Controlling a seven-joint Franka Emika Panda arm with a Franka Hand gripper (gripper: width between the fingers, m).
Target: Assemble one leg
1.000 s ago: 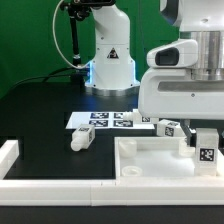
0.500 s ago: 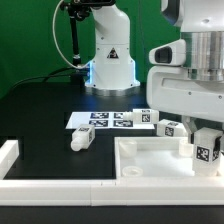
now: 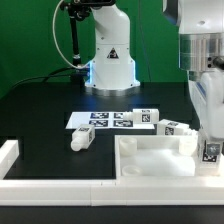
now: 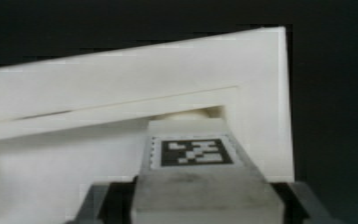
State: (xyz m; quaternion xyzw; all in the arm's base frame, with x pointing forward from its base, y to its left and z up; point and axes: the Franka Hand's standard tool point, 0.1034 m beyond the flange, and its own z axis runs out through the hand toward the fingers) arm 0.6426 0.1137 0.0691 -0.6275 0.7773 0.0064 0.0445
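My gripper point(image 3: 209, 146) is shut on a leg point(image 3: 209, 153), a white peg with a black-and-white tag. It holds the leg upright over the near right corner of the big white panel point(image 3: 150, 157). In the wrist view the leg point(image 4: 195, 152) sits between the dark fingers point(image 4: 108, 203), with the panel point(image 4: 140, 80) just beyond it. I cannot tell whether the leg touches the panel. Another leg point(image 3: 82, 139) lies on the black table at the exterior view's left of the panel. Two more legs point(image 3: 145, 117) point(image 3: 172, 127) lie behind the panel.
The marker board point(image 3: 104, 120) lies flat behind the panel. A white L-shaped rail point(image 3: 10, 156) runs along the front left of the table. The robot base point(image 3: 110, 60) stands at the back.
The wrist has turned about its vertical axis, so the hand now looks narrow where it looked wide. The held leg has shifted slightly toward the exterior view's right.
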